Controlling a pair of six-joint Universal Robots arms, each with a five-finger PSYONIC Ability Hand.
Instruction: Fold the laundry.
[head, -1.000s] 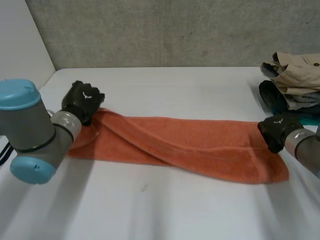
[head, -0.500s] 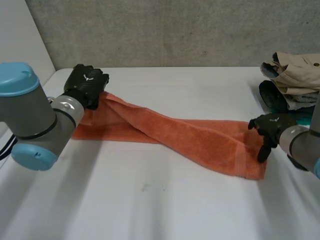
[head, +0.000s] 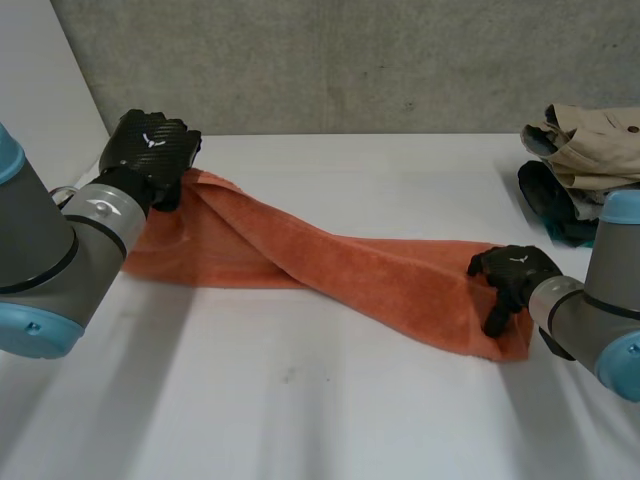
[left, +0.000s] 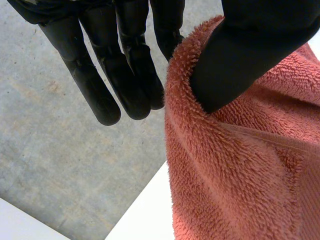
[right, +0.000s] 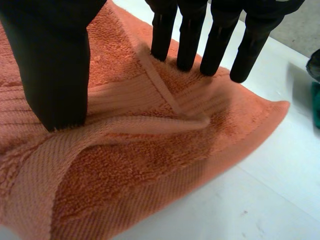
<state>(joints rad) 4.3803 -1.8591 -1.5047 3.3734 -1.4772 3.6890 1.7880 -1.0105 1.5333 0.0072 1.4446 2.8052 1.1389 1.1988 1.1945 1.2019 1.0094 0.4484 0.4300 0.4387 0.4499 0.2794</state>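
Your soft, limp towel (head: 340, 265) lies twisted across the counter (head: 300, 410), its far left corner apparently pinched by the left hand (head: 150, 150), while the right hand (head: 512, 272), fingers straight, presses the near right end; grip corners.

left hand (left: 127, 70) pinching orange towel (left: 240, 170) edge, grey wall (left: 60, 165) behind

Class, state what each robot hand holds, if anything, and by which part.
The left hand pinches the orange towel by the edge of its raised end. The right hand holds nothing: straight fingers press the other end flat.
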